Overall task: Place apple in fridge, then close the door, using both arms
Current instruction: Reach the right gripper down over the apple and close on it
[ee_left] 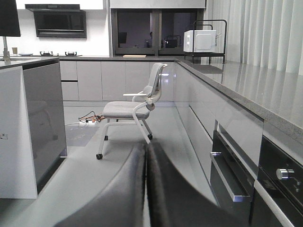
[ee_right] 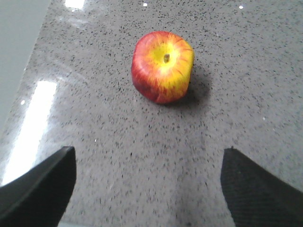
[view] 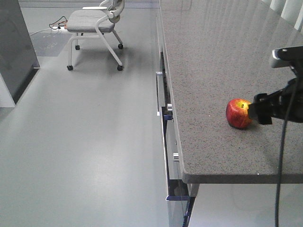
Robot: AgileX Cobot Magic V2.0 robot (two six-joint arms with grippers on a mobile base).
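One apple (ee_right: pixel 162 66) lies on the table (ee_right: pixel 260 71) just ahead of the right end effector (ee_right: pixel 147 158), spread apparently to straddle it, while the left end effector (ee_left: pixel 146 161) is pressed together

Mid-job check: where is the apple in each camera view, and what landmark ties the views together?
Exterior front-facing: apple right of centre, lying on the counter.
Left wrist-mounted: not in it.
Right wrist-mounted: apple upper centre, ahead of the open right gripper.
Shared landmark: the grey speckled counter, in all three views.
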